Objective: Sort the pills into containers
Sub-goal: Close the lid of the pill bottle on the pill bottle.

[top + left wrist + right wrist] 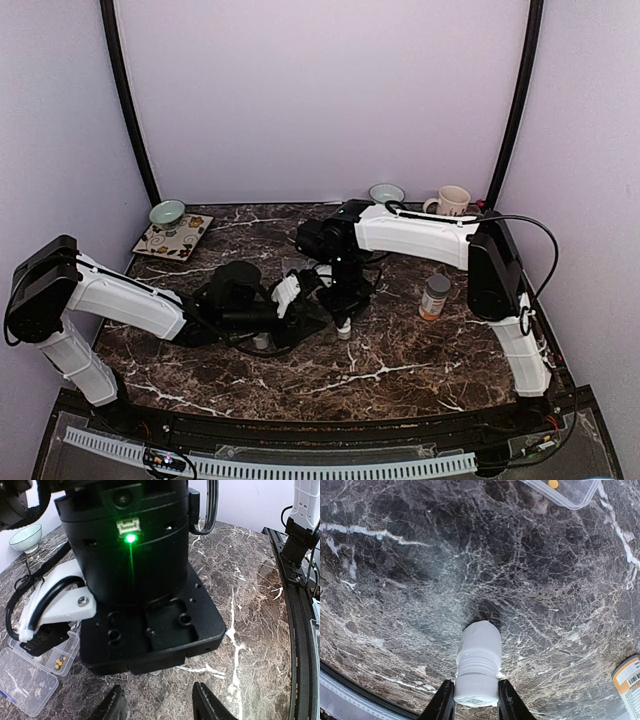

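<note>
My right gripper (476, 700) points down at the marble table, its two fingers pressed against the sides of a small white bottle (477, 667) whose far end rests on the table. In the top view this bottle (344, 328) is at the table's middle. One corner of the clear pill box (565, 492) shows at the top of the right wrist view, with a small yellow pill (553, 484) in it. The left wrist view shows the pill box (25, 680) at lower left with several yellow pills (59, 664) inside. My left gripper (162, 705) is open over bare marble, facing the right arm's black wrist (130, 555).
An orange bottle with a grey cap (434, 297) stands right of centre. Another small white object (262, 341) sits below the left arm's hand. Two pale bowls (167, 212) (386, 193), a mug (453, 201) and a patterned plate (173, 238) line the back.
</note>
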Controlling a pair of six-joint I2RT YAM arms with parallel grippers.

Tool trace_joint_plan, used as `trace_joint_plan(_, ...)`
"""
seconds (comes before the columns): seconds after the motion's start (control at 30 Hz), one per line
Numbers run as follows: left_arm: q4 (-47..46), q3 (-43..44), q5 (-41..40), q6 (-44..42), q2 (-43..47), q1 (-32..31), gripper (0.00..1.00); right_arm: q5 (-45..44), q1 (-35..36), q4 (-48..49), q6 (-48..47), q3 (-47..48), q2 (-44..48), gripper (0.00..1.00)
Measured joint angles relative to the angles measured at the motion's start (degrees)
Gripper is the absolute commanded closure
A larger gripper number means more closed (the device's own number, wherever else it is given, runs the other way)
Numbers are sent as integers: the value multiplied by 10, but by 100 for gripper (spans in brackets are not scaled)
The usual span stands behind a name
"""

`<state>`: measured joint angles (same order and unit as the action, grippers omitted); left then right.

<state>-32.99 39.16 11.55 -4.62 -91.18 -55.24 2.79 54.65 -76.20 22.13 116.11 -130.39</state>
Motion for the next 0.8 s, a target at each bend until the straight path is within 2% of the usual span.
trace_joint_plan(0.5,-2,0,1,4,-1,0,52,0,-3,-2,-2,14,-5,66)
trace_joint_plan(0.8,-4,-2,1,4,-1,0,52,0,-3,-2,-4,14,-7,70)
